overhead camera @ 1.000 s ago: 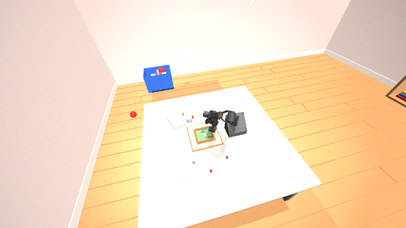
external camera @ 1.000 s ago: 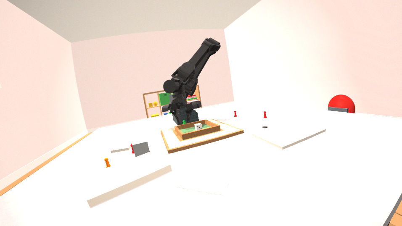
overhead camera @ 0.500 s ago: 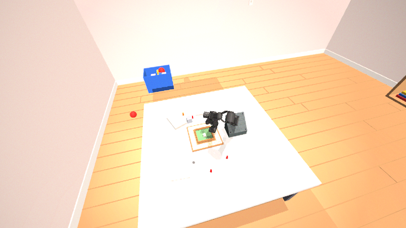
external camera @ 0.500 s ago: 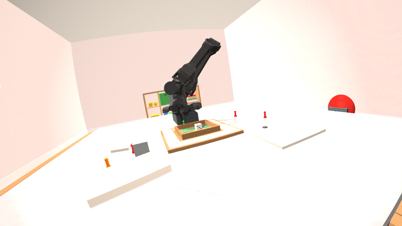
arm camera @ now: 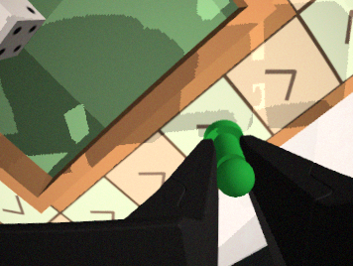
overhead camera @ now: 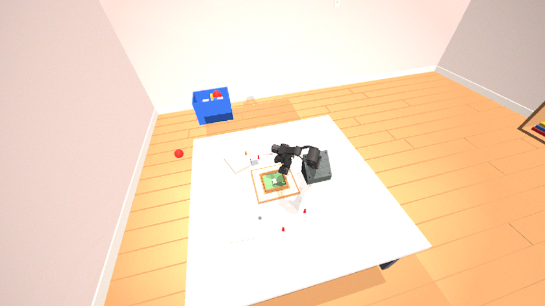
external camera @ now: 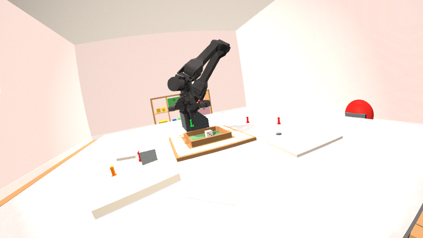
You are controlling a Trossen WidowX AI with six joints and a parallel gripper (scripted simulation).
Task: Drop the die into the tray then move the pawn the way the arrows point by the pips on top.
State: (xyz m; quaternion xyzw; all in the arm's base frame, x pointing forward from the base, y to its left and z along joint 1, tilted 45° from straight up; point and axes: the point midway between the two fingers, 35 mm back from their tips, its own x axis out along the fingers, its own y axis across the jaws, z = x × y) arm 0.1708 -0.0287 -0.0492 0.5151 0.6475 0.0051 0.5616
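Observation:
My gripper (overhead camera: pixel 284 173) (external camera: pixel 191 118) (arm camera: pixel 225 148) is shut on the green pawn (external camera: pixel 191 123) (arm camera: pixel 235 176), which hangs upright a little above the board's robot-side squares. The board (overhead camera: pixel 278 198) (external camera: pixel 218 148) (arm camera: pixel 312 74) has a ring of arrow squares around the brown-walled tray (overhead camera: pixel 275 190) (external camera: pixel 211 140) (arm camera: pixel 149 106). The white die (overhead camera: pixel 274 180) (external camera: pixel 208 133) (arm camera: pixel 20 32) rests on the tray's green floor. Its top face is cut off in the wrist view and too small to read in the top and exterior views.
Two red pawns (overhead camera: pixel 304 211) (overhead camera: pixel 283 229) stand to one side of the board. Another red pawn (overhead camera: pixel 258 157) (external camera: pixel 139 156), a grey block (overhead camera: pixel 253 161) (external camera: pixel 148 156) and an orange pawn (overhead camera: pixel 246 152) (external camera: pixel 112 171) are on the other side. Pale slabs (external camera: pixel 139 192) (external camera: pixel 313 143) and a dark disc (overhead camera: pixel 259 217) (external camera: pixel 278 133) lie around.

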